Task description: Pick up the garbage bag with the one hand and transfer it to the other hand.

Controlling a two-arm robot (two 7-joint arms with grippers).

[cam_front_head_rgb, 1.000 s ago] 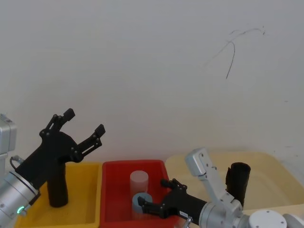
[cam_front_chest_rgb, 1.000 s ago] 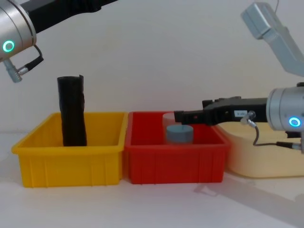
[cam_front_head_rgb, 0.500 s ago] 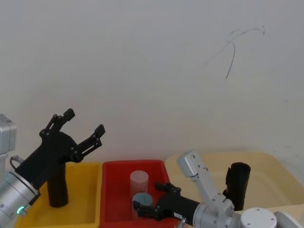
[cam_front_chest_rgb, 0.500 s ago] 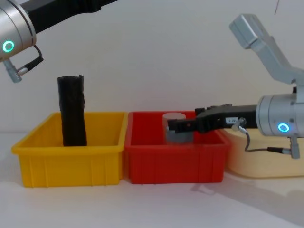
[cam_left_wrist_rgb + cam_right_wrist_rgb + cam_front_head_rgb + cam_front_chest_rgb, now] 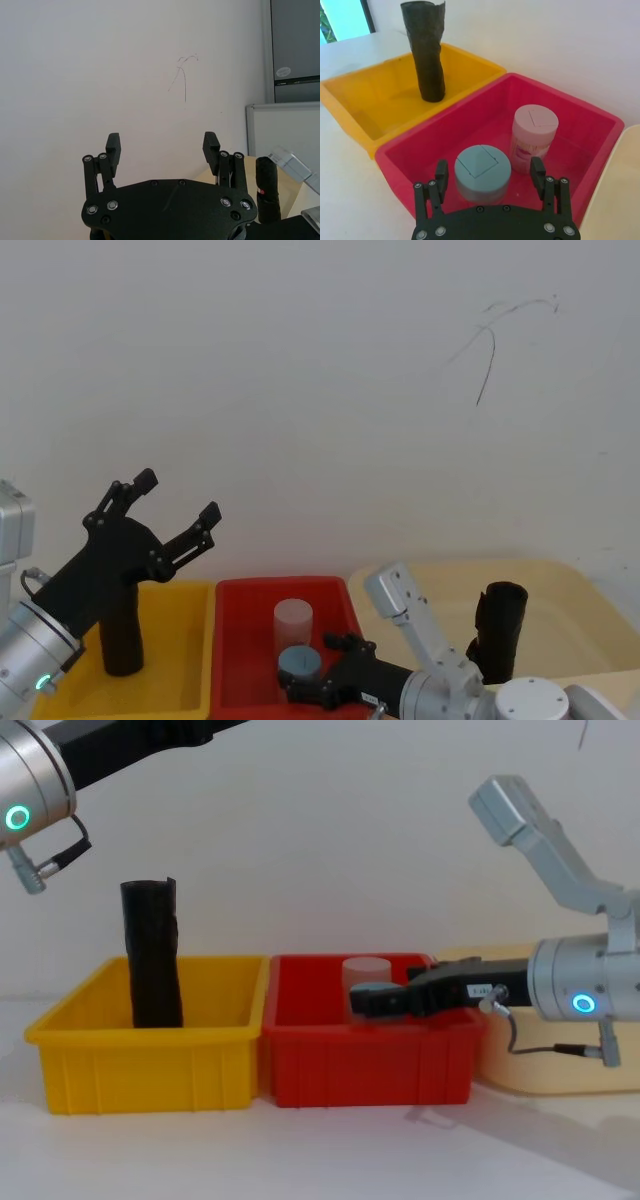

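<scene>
The garbage bag [image 5: 152, 955], a tall crinkly black roll, stands upright in the yellow bin [image 5: 150, 1060], also seen from the right wrist [image 5: 427, 50]. My left gripper [image 5: 178, 495] is raised above the yellow bin, open and empty, pointing up at the wall; the bag [image 5: 122, 640] stands below its body. My right gripper [image 5: 365, 1000], with a white label, is low in the red bin [image 5: 365, 1065]. It is open [image 5: 489, 172], its fingers on either side of a blue-lidded jar [image 5: 482, 170].
A pink-lidded jar [image 5: 535, 132] stands behind the blue-lidded one. A second black roll [image 5: 498, 630] stands in the beige tub [image 5: 520, 1065] at the right. The three containers sit side by side against a white wall.
My right gripper has moved left and lower into the red bin, closing in on the blue-lidded jar. The left arm and both black rolls have not moved.
</scene>
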